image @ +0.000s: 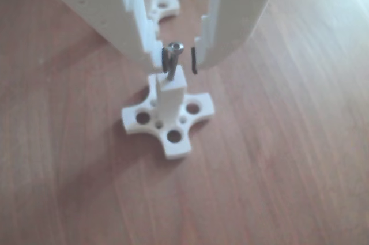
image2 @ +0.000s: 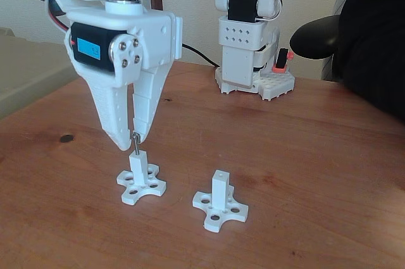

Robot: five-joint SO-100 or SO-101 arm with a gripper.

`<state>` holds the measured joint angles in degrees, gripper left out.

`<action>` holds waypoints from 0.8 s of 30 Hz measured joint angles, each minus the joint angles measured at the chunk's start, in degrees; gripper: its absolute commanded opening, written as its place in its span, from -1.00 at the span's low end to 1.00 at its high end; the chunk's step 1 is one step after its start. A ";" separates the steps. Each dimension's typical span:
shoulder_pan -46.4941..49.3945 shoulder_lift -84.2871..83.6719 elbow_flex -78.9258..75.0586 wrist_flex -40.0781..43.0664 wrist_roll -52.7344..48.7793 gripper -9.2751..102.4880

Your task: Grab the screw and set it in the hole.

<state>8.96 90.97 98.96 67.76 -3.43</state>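
In the fixed view, at left, the gripper (image2: 128, 137) hangs over the left post (image2: 137, 166); its jaws stand slightly apart, and whether they grip the screw (image2: 135, 144) I cannot tell; the screw stands upright, its tip in the hole (image: 170, 79). Insertion looks nearly done; next calls for a straight lift clear. The second post (image2: 219, 188) stands right, nearer.

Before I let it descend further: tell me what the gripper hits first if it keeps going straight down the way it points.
Pointing down, the gripper would likely first touch the top of the white post directly beneath with its fingertips, the screw passing between them. Depth is unclear.
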 measured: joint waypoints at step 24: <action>-0.53 0.00 0.00 0.09 0.00 -0.79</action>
<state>8.44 90.97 98.96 67.85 -3.43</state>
